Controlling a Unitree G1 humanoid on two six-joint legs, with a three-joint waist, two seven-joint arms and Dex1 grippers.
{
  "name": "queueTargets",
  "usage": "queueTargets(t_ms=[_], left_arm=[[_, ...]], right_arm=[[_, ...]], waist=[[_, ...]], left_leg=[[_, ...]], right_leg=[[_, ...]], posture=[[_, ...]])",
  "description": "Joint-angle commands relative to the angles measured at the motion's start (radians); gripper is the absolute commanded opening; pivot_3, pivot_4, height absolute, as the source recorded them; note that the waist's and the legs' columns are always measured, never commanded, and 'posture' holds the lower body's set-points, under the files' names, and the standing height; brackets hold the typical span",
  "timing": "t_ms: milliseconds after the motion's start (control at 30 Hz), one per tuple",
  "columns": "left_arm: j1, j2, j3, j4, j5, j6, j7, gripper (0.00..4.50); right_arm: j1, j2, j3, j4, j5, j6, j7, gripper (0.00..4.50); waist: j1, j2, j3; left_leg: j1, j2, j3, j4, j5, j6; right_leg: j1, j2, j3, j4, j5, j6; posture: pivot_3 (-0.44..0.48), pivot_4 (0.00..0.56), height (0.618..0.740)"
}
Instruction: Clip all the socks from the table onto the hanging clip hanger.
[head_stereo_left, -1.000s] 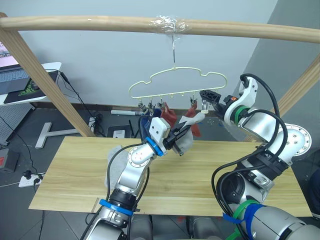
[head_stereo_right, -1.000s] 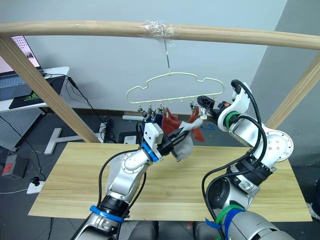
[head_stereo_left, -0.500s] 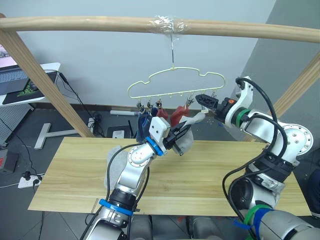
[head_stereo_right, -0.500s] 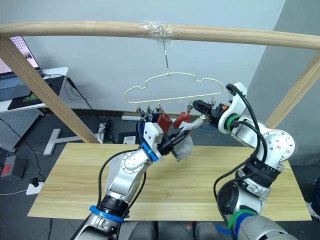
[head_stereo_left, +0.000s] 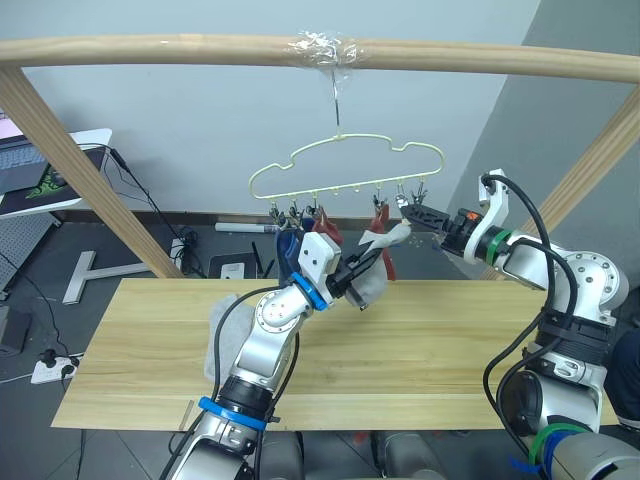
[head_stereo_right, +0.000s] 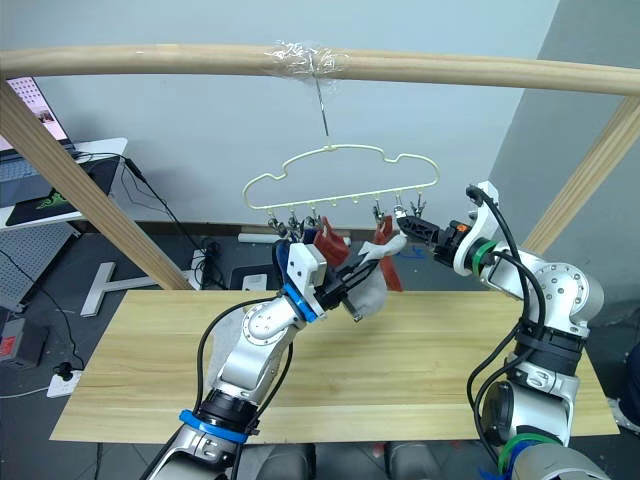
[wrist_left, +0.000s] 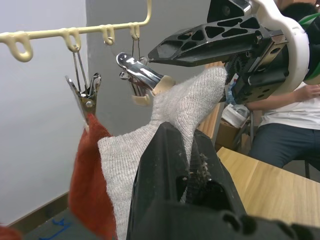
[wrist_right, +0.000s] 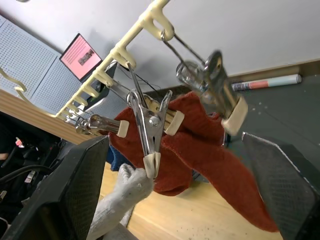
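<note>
Right black two-fingered gripper (head_stereo_left: 412, 213) now spread at small grey metal clip (wrist_left: 142, 76), left gripper (wrist_left: 187, 150) pinching soft light grey sock (wrist_left: 170, 115) — clipping seemingly imminent.

grey sock (head_stereo_left: 375, 265) raised to clip hanger (head_stereo_left: 345, 170) | red socks (head_stereo_right: 385, 245) clipped

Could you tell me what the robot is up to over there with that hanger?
It is clipping socks onto the clip hanger that hangs from the wooden pole. The left gripper is shut on a light grey sock and holds its end up to a free clip. The right gripper reaches in, open, around the clips. Rust red socks and a blue sock already hang there.
</note>
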Motion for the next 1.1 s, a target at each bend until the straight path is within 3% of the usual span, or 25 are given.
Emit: queueTargets(t_ms=[33,433,767,967,1100], left_arm=[[-0.006,-0.023,-0.026,-0.054,-0.043,0.026,-0.031,0.76],[0.002,-0.023,-0.036,-0.074,-0.070,0.091,-0.066,4.49],[0.106,0.060,-0.033,-0.134,-0.047,0.130,-0.072,4.49],[0.097,0.064,-0.057,-0.011,0.041,0.231,0.004,4.49],[0.056,0.037,-0.083,0.106,0.065,0.283,0.000,4.49]], right_arm=[[0.004,-0.008,-0.041,-0.062,0.051,-0.009,-0.013,4.50],[0.065,-0.008,-0.120,-0.156,0.176,0.037,-0.078,4.50],[0.136,-0.004,-0.121,-0.215,0.259,0.025,-0.141,4.50],[0.258,-0.167,0.122,-0.336,0.122,-0.078,-0.037,4.50],[0.304,-0.181,0.172,-0.366,0.085,-0.146,-0.033,4.50]], waist=[[0.000,0.000,0.000],[-0.001,0.000,0.000],[-0.003,0.000,0.000],[-0.001,0.000,0.000],[-0.004,0.000,0.000]], left_leg=[[0.000,0.000,0.000,0.000,0.000,0.000],[0.000,0.000,0.000,0.000,0.000,0.000],[0.000,0.000,0.000,0.000,0.000,0.000],[0.000,-0.001,0.000,0.001,0.000,0.000],[0.001,-0.001,0.000,0.001,0.000,0.000]], right_leg=[[0.000,0.000,0.000,0.000,0.000,0.000],[0.000,0.000,0.000,0.000,0.000,0.000],[0.000,0.000,0.000,0.000,0.000,0.001],[0.001,0.000,0.001,0.000,-0.001,0.002],[0.001,0.000,0.001,0.000,-0.002,0.003]], posture=[[0.082,0.136,0.740],[0.072,0.130,0.740],[0.071,0.129,0.740],[0.078,0.125,0.740],[0.067,0.127,0.740]])
